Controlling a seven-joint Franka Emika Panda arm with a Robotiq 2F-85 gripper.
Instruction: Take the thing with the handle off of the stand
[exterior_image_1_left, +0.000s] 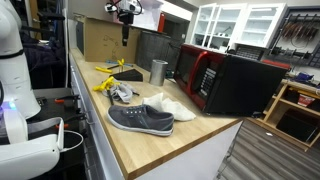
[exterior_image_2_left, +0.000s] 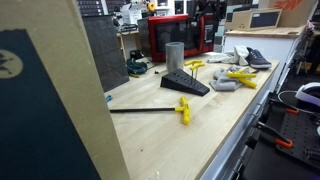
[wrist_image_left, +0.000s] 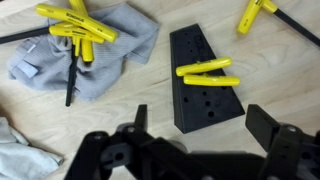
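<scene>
The stand I see is a black wedge-shaped block with holes, on the wooden counter in both exterior views. No yellow rack shows. Two yellow T-handled keys sit on the block's upper part. More yellow-handled keys lie on a grey cloth beside it. Another key with a long black shaft lies loose on the counter. My gripper is open and empty. It hangs high above the block, as an exterior view shows.
A steel cup stands behind the block. A grey shoe and a white cloth lie near the counter's front. A red and black microwave stands at the back. A cardboard box sits at the counter's far end.
</scene>
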